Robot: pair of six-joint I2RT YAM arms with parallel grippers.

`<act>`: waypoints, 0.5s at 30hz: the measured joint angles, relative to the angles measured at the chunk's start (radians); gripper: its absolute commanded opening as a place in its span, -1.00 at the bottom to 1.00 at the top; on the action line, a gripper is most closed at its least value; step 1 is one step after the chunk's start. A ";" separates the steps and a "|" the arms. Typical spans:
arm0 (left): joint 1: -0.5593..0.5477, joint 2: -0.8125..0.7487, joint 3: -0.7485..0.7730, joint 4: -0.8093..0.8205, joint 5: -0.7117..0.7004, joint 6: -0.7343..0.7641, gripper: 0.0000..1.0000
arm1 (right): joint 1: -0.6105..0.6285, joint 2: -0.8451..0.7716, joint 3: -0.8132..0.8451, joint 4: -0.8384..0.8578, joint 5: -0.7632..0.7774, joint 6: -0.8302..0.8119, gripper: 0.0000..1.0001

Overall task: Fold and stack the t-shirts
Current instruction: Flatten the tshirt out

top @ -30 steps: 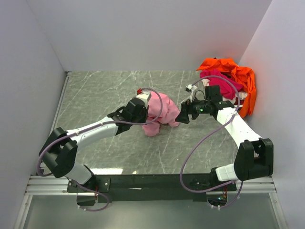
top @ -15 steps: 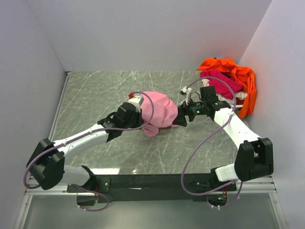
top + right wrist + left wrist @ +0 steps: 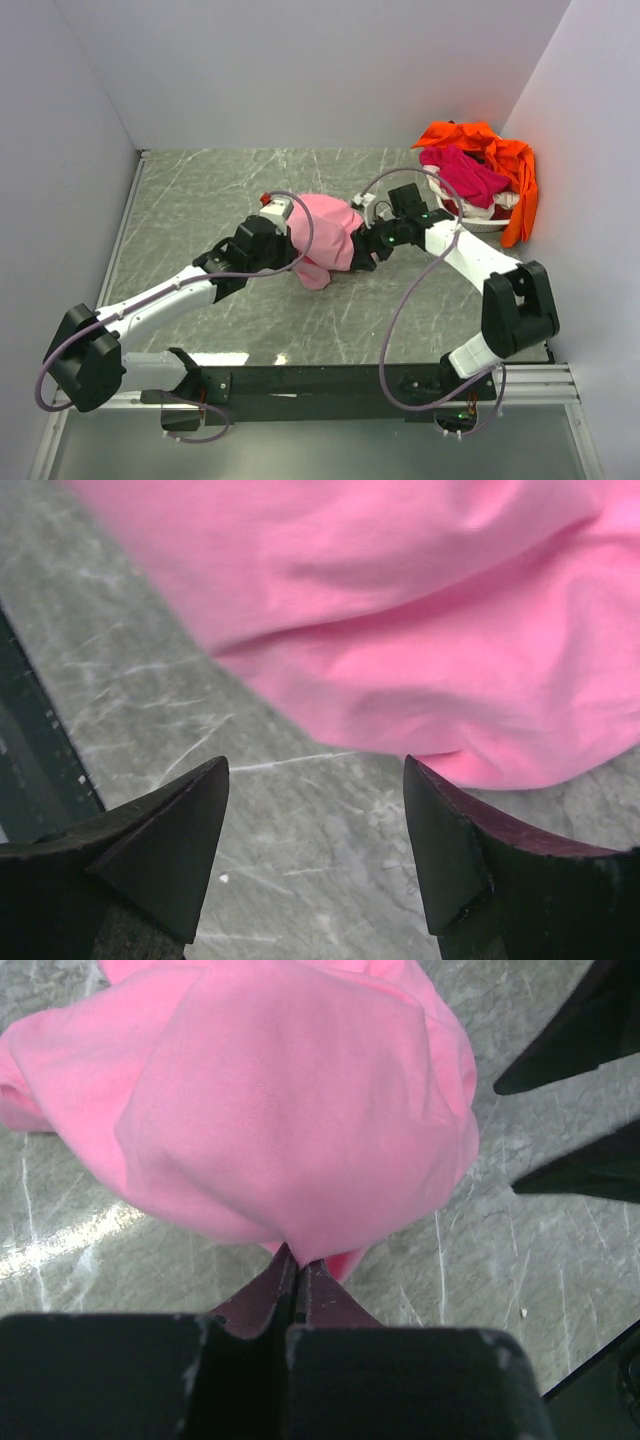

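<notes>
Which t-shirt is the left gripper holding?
The light pink t-shirt, pinched in the shut left gripper; the magenta t-shirt and orange t-shirt lie heaped apart, ungripped.

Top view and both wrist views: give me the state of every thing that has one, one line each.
left tool, shut on the pink t-shirt
right tool, open, at the pink t-shirt's edge, gripping nothing
pink t-shirt, bunched up, not folded, pinched at one edge
magenta t-shirt, crumpled in the basket
orange t-shirt, crumpled, draped over the basket's rim
basket, upright, holding shirts
</notes>
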 measured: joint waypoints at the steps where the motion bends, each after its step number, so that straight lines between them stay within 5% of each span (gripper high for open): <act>1: 0.000 -0.004 -0.004 0.000 0.001 0.000 -0.99 | 0.005 0.021 0.010 0.000 0.021 0.008 0.50; 5: 0.004 -0.007 -0.005 -0.004 0.006 0.000 -0.99 | 0.028 0.101 0.068 0.005 0.123 0.042 0.45; 9: 0.009 -0.013 -0.006 -0.008 0.010 0.000 -0.99 | 0.047 0.163 0.134 0.011 0.189 0.058 0.19; 13: 0.018 -0.025 -0.009 -0.009 0.015 0.000 -0.99 | 0.064 0.237 0.202 -0.013 0.203 0.056 -0.41; 15: 0.024 -0.033 -0.009 -0.011 0.015 0.000 -0.99 | 0.068 0.264 0.227 -0.031 0.196 0.050 -0.87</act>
